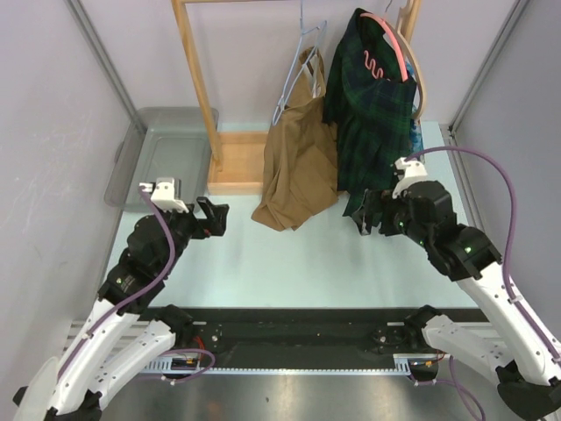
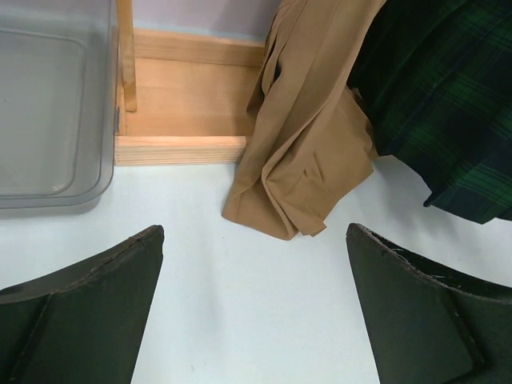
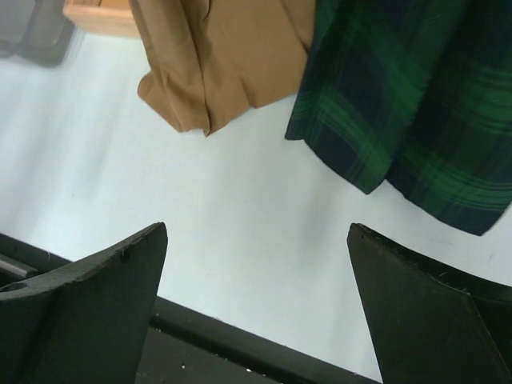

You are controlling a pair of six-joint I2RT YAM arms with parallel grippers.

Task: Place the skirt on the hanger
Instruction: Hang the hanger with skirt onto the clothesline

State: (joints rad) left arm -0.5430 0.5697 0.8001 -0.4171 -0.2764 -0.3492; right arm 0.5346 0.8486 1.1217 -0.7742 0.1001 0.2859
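A tan skirt (image 1: pixel 296 162) hangs from a pale wire hanger (image 1: pixel 301 54) on the wooden rack, and its lower folds rest on the table. Beside it on the right, a dark green plaid skirt (image 1: pixel 372 114) hangs from a pink hanger (image 1: pixel 392 39). My left gripper (image 1: pixel 213 217) hovers open over the table, left of the tan hem, with nothing between its fingers. My right gripper (image 1: pixel 366 213) is open and empty just below the plaid hem. The left wrist view shows the tan skirt (image 2: pixel 312 144) and plaid skirt (image 2: pixel 448 104) ahead of the open left gripper (image 2: pixel 254 232). The right wrist view shows the tan skirt (image 3: pixel 216 56) and plaid skirt (image 3: pixel 408 96) beyond the open right gripper (image 3: pixel 256 228).
A grey plastic bin (image 1: pixel 162 153) sits at the back left, against the rack's wooden base (image 1: pixel 238 162). The rack's upright (image 1: pixel 195 79) rises between the bin and the skirts. A black rail (image 1: pixel 289 329) runs along the table's near edge. Walls close in on both sides.
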